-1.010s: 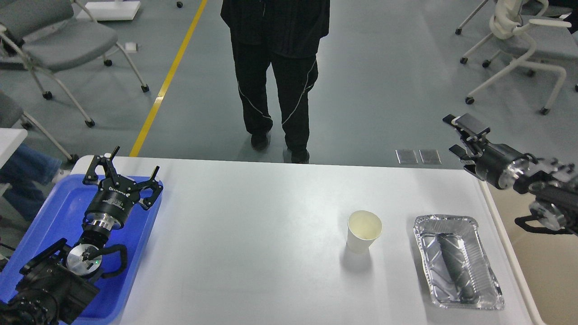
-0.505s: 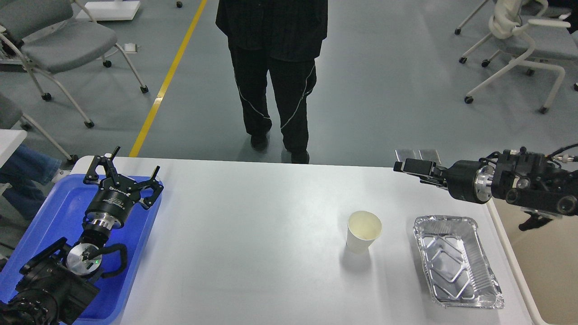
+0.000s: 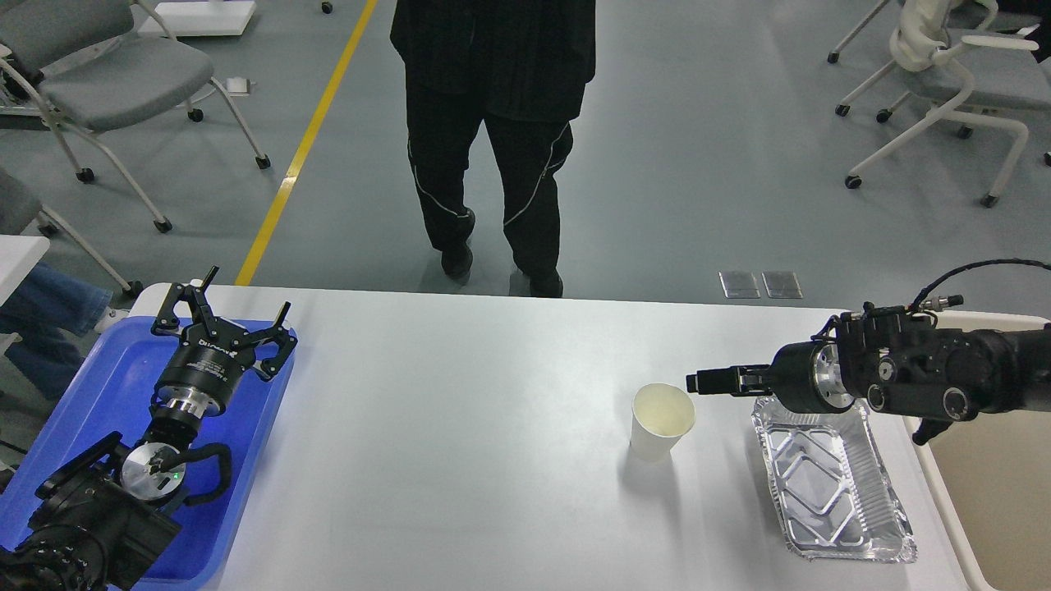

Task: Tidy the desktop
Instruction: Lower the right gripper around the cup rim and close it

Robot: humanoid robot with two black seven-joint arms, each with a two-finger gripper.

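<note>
Desktop [image 3: 460, 460], white and wide, is filling the lower view, with a paper cup [image 3: 662, 420] and foil tray [image 3: 829, 484] being carried on it. Left gripper [image 3: 223, 316] is being held spread apart over a blue tray [image 3: 98, 386]. Right gripper [image 3: 704, 382] is being held beside the cup's rim, seemingly not touching; whether it is apart or together cannot be told.

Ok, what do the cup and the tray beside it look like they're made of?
The cup looks like matte off-white paper: thin rolled rim, no gloss; any inner coating can't be told. The tray looks like thin aluminium foil: bright, mirror-like, with pressed ribs and a crimped rim. The blue tray at left looks like smooth, slightly glossy plastic.
</note>
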